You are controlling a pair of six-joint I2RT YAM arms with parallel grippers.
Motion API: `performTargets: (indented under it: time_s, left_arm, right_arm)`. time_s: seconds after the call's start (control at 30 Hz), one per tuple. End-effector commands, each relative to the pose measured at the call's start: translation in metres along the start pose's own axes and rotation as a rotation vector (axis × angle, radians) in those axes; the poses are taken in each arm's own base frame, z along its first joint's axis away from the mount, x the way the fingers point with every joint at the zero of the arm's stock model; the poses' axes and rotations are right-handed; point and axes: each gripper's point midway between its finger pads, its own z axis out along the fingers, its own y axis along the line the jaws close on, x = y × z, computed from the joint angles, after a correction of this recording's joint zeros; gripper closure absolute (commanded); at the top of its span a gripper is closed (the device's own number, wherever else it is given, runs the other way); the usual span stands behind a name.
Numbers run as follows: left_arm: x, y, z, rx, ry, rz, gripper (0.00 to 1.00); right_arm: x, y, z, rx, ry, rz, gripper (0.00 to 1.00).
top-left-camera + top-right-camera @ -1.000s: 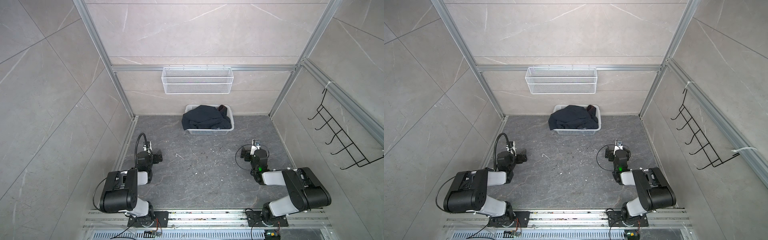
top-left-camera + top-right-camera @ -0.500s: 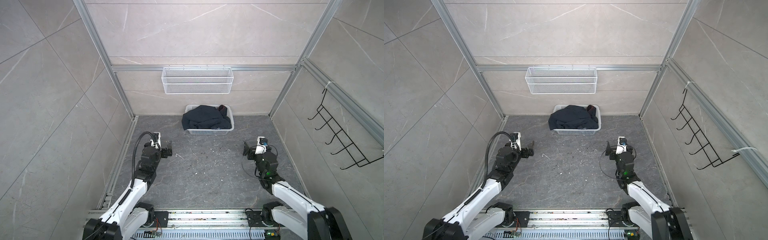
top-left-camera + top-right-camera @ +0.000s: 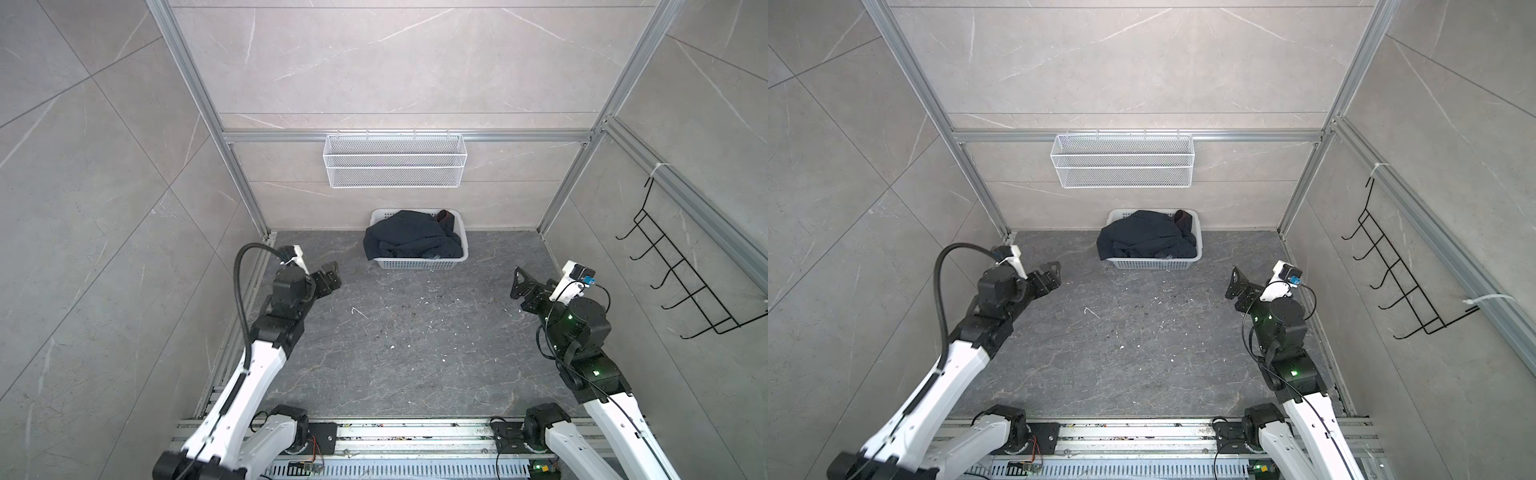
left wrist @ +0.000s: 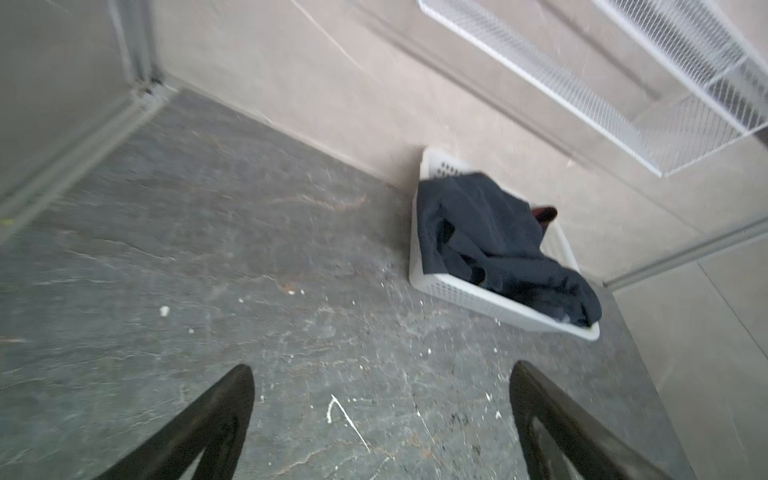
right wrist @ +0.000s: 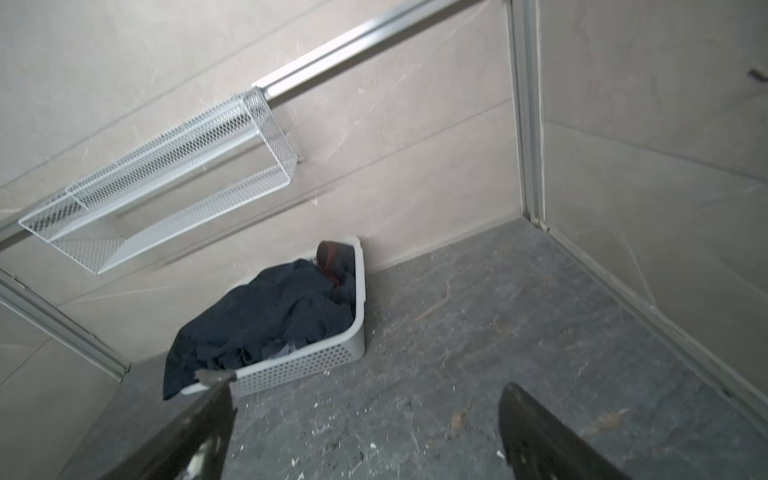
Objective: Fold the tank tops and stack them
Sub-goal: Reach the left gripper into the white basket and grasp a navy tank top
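The tank tops (image 3: 411, 241) (image 3: 1144, 239) lie crumpled in a dark navy heap in the white perforated basket (image 3: 419, 264) (image 3: 1154, 262) against the back wall. One side of the heap hangs over the basket's left rim. A dark red edge (image 3: 444, 216) shows at the back right of the heap. Both wrist views show the heap (image 4: 490, 237) (image 5: 274, 320) and the basket (image 4: 478, 299) (image 5: 316, 357) ahead of the jaws. My left gripper (image 3: 332, 272) (image 3: 1057, 272) (image 4: 382, 368) hangs open and empty to the basket's front left. My right gripper (image 3: 515, 282) (image 3: 1231, 281) (image 5: 365, 388) hangs open and empty to its front right.
A white wire-mesh shelf (image 3: 395, 160) hangs on the back wall above the basket. A black hook rack (image 3: 681, 282) sticks out from the right wall. The grey speckled floor (image 3: 395, 332) lies between the arms, with aluminium posts at the corners and a rail (image 3: 415, 432) along the front.
Both arms have unfolded from a tucked pose and reached up and forward towards the basket. Both grippers have stayed open.
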Motion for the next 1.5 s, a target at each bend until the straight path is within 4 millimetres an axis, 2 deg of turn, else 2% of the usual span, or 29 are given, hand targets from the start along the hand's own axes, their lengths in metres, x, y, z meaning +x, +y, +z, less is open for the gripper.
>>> performTargets:
  time_s: [0.0,0.17,0.3,0.4,0.53,0.7,0.8,0.83,0.9,1.03,1.17,1.3,1.47]
  left_arm:
    - [0.015,-0.048,0.033,0.174,0.137,0.018,0.05]
    - [0.030,-0.096,0.093,0.156,0.260,0.090,0.08]
    - [0.038,-0.122,0.143,0.098,0.275,0.110,0.11]
    - [0.047,-0.135,0.184,0.021,0.278,0.145,0.11]
    - [0.056,-0.142,0.228,-0.065,0.285,0.175,0.14]
    - [0.066,-0.125,0.268,-0.213,0.267,0.182,0.14]
    - [0.068,-0.128,0.287,-0.205,0.224,0.185,0.15]
    - [0.071,-0.127,0.292,-0.202,0.214,0.182,0.19]
    - [0.073,-0.125,0.302,-0.198,0.192,0.173,0.35]
    - [0.070,-0.126,0.311,-0.192,0.148,0.164,0.57]
    - [0.061,-0.117,0.313,-0.224,0.113,0.150,0.88]
    - [0.049,-0.089,0.310,-0.266,0.121,0.072,1.00]
    - [0.024,-0.030,0.289,-0.376,0.104,-0.003,1.00]
  right_arm:
    - [0.032,0.003,0.000,-0.023,0.163,0.056,0.01]
    - [0.054,0.015,0.001,-0.097,0.246,0.115,0.01]
    - [0.066,0.017,0.000,-0.123,0.279,0.144,0.01]
    - [0.072,0.018,-0.001,-0.133,0.303,0.156,0.01]
    - [0.076,0.018,-0.005,-0.137,0.320,0.157,0.02]
    - [0.084,0.013,-0.007,-0.127,0.334,0.150,0.02]
    - [0.089,0.014,-0.005,-0.129,0.348,0.154,0.02]
    - [0.090,0.014,-0.004,-0.130,0.351,0.157,0.02]
    - [0.095,0.013,-0.002,-0.131,0.361,0.162,0.02]
    - [0.105,0.010,0.003,-0.116,0.386,0.170,0.03]
    - [0.111,0.009,0.006,-0.112,0.405,0.170,0.03]
    - [0.114,0.007,0.007,-0.106,0.413,0.165,0.03]
    - [0.118,0.006,0.009,-0.103,0.423,0.168,0.03]
